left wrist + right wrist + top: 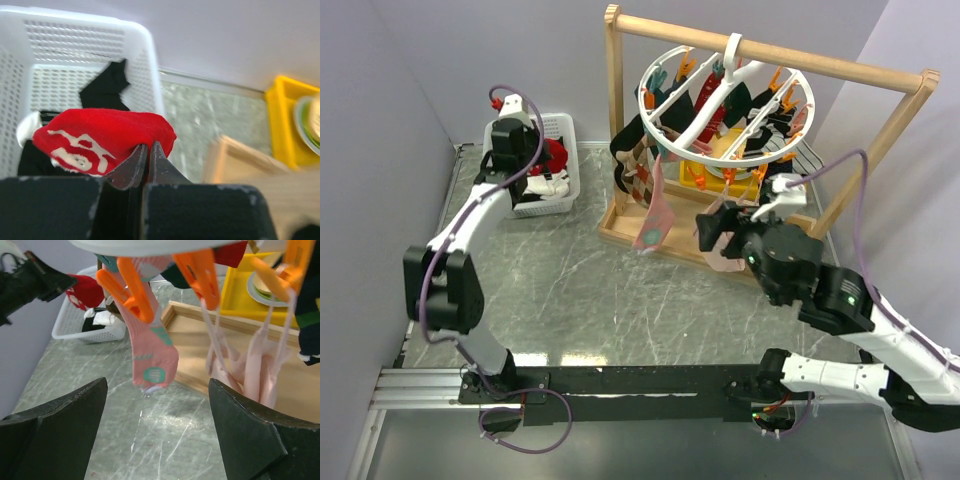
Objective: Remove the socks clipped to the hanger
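At upper centre of the right wrist view, a pink sock (152, 360) was noted hanging long-axis down from a clip (132, 295) on the hanger (720, 95), straight ahead of the right gripper (720, 228), the nearer arm. Its jaws were spread wide and empty, wrist tilted upward. At upper left overhead, the left gripper (148, 150) was clamped on a red sock (100, 135) above the basket (145, 60).

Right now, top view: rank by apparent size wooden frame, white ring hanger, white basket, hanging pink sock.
Tall wooden frame
White round plastic hanger (nearer camera, so unsure versus basket)
White perforated plastic basket
Pale pink fabric sock
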Action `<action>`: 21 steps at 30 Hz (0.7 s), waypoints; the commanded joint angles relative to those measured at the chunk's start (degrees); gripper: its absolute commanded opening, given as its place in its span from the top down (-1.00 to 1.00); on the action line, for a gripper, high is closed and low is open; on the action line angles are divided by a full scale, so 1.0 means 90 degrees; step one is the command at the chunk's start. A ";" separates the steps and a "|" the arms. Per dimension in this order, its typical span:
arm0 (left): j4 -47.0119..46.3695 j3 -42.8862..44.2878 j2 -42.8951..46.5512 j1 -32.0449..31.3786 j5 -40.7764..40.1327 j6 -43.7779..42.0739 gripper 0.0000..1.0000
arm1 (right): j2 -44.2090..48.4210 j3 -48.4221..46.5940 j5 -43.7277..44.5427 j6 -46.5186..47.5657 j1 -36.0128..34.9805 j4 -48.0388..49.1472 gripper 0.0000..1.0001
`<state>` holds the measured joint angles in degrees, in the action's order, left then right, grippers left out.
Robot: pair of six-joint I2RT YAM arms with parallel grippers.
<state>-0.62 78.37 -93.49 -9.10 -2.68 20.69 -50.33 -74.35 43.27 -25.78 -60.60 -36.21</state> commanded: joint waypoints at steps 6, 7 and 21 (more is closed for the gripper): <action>0.1045 0.2063 -0.1565 0.0416 0.0639 0.0035 -0.05 | 0.0728 0.0204 0.0056 -0.0153 -0.0044 -0.0469 -0.84; 0.0968 0.1909 -0.1459 0.0377 0.0678 0.0103 -0.18 | 0.0719 0.0165 0.0085 -0.0172 -0.0035 -0.0508 -0.86; -0.1168 -0.1654 0.2193 -0.0931 0.2162 0.0563 -0.60 | 0.0846 -0.0040 0.0115 0.0149 -0.0044 -0.0391 -0.86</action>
<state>-1.08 69.47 -81.32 -13.56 10.90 24.36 -43.16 -72.12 43.48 -25.76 -60.62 -40.36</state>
